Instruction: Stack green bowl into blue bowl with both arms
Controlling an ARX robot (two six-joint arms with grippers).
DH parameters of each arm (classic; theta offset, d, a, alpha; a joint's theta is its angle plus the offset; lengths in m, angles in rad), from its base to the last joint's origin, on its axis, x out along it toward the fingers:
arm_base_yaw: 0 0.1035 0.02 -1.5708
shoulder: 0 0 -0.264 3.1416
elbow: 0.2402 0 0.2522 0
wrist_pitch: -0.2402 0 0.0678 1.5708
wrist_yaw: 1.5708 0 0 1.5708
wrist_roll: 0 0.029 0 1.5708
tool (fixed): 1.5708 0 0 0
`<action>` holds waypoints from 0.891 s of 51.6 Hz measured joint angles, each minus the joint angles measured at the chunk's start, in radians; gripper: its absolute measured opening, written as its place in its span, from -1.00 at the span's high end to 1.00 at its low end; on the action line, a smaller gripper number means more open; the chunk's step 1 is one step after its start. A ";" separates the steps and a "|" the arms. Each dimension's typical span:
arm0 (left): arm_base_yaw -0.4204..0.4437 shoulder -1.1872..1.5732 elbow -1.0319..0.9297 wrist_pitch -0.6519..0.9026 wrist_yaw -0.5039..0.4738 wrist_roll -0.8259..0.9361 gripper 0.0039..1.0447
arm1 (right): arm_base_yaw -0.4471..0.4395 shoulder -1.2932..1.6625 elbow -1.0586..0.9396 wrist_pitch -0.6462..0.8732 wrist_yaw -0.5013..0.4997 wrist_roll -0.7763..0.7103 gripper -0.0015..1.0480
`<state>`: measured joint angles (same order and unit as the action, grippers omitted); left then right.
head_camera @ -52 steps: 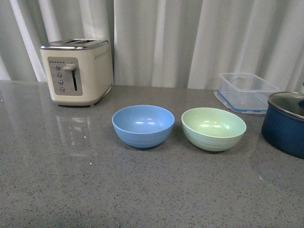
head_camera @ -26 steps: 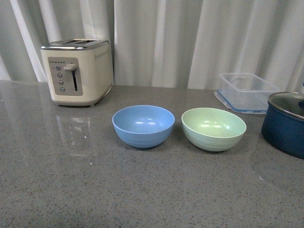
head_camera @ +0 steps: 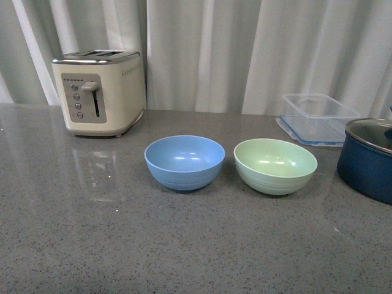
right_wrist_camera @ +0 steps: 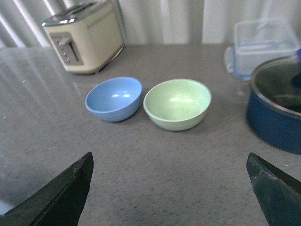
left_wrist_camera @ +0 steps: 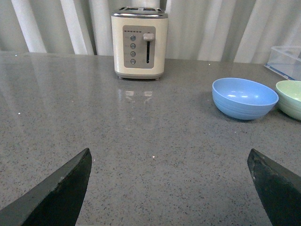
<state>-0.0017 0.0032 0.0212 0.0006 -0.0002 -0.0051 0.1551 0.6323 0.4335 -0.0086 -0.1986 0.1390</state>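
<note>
**A:** Fingers of the right gripper are spread wide with nothing between them. The left gripper stands just as wide and just as empty.

**B:** And the green bowl?

**A:** Out ahead of the right fingertips, well apart from them, roughly in line with the gap between them. It sits upright on the countertop, just beside the blue bowl, with a slim gap showing in the front view. For the left fingers, the blue bowl is the nearer one, ahead and off toward the right arm's side.

**B:** How will it handle?

**A:** I'd judge it light and stiff, with a matte shell that is neither very slippery nor likely to break. The wall looks thin at the rim. A pinch over the rim, one finger inside and one outside, seems the surest hold, since the round outside probably gives little to grip.

**B:** Looks?

**A:** Pale mint green, round, empty, faint ridges near the base, and the same size as its blue neighbour.
</note>
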 joint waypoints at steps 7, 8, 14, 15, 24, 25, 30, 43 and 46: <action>0.000 0.000 0.000 0.000 0.000 0.000 -0.88 | 0.076 0.309 0.206 -0.078 0.034 0.085 -0.81; 0.000 0.000 0.000 0.000 0.000 0.000 -0.88 | 0.081 0.348 0.230 -0.082 0.041 0.097 -0.81; 0.000 0.000 0.000 0.000 0.000 0.000 -0.88 | 0.090 0.535 0.366 -0.125 0.072 0.158 -0.81; 0.000 0.000 0.000 0.000 0.000 0.000 -0.88 | 0.091 0.570 0.393 -0.132 0.079 0.169 -0.81; 0.000 0.000 0.000 0.000 0.000 0.000 -0.88 | 0.094 0.811 0.563 -0.170 0.146 0.254 -0.81; 0.000 0.000 0.000 0.000 0.000 0.000 -0.88 | 0.095 0.825 0.573 -0.172 0.150 0.258 -0.81; 0.000 0.000 0.000 0.000 0.000 0.000 -0.88 | 0.097 0.940 0.650 -0.182 0.200 0.292 -0.81; 0.000 0.000 0.000 0.000 0.000 0.000 -0.88 | 0.088 1.150 0.813 -0.216 0.261 0.346 -0.81; 0.000 0.000 0.000 0.000 0.000 0.000 -0.88 | 0.079 1.190 0.847 -0.221 0.278 0.348 -0.81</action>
<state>-0.0017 0.0032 0.0212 0.0006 -0.0002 -0.0051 0.2340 1.8225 1.2804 -0.2295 0.0795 0.4870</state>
